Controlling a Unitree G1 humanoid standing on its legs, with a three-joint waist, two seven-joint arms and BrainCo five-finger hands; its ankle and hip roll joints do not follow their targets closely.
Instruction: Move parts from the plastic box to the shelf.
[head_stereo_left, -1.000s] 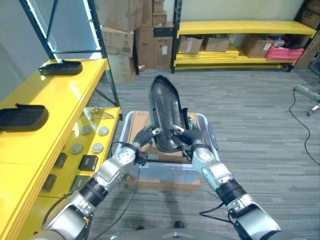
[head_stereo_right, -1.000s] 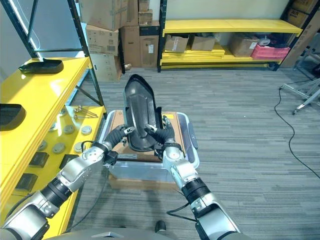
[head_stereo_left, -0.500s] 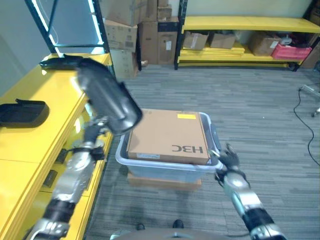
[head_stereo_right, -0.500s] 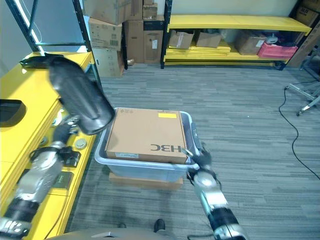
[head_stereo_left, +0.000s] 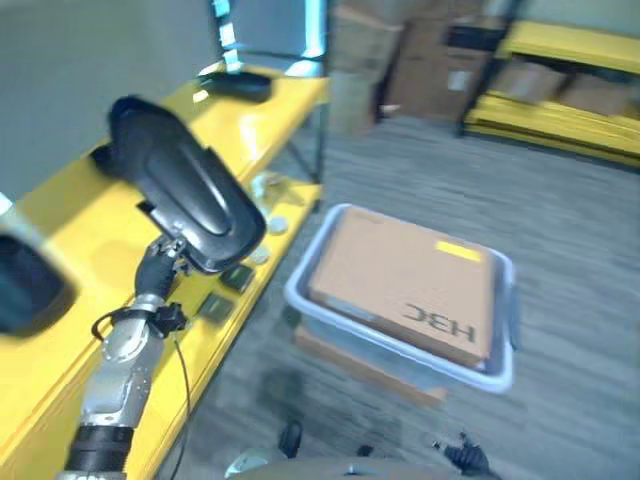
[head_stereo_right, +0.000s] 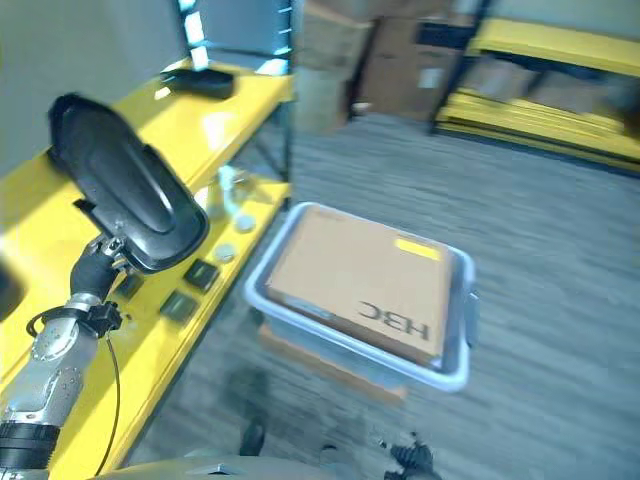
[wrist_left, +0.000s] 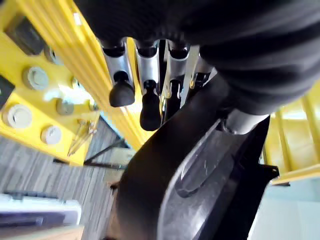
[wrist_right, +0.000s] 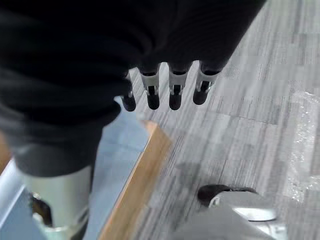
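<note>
A large black moulded part (head_stereo_left: 185, 195) is held up over the front edge of the yellow shelf (head_stereo_left: 80, 225). My left hand (head_stereo_left: 160, 268) is shut on its lower end, and the fingers (wrist_left: 122, 90) curl against the part (wrist_left: 200, 175) in the left wrist view. The plastic box (head_stereo_left: 470, 370) stands on a cardboard box to the right, with a brown cardboard box (head_stereo_left: 400, 290) lying in it. My right hand (wrist_right: 151, 92) hangs low beside the box with relaxed fingers and holds nothing; it also shows at the lower edge of the left eye view (head_stereo_left: 465, 458).
Three more black parts lie on the shelf top, one far back (head_stereo_left: 235, 85), one mostly hidden behind the held part and one near the left edge (head_stereo_left: 25, 285). Small round and square pieces (head_stereo_left: 230, 275) sit on the lower shelf level. Cardboard boxes (head_stereo_left: 440, 60) and yellow racking (head_stereo_left: 570, 45) stand at the back.
The camera has swung left toward the shelf. My left hand has carried the black part closer over the shelf. My right hand has dropped low, away from the box rim.
</note>
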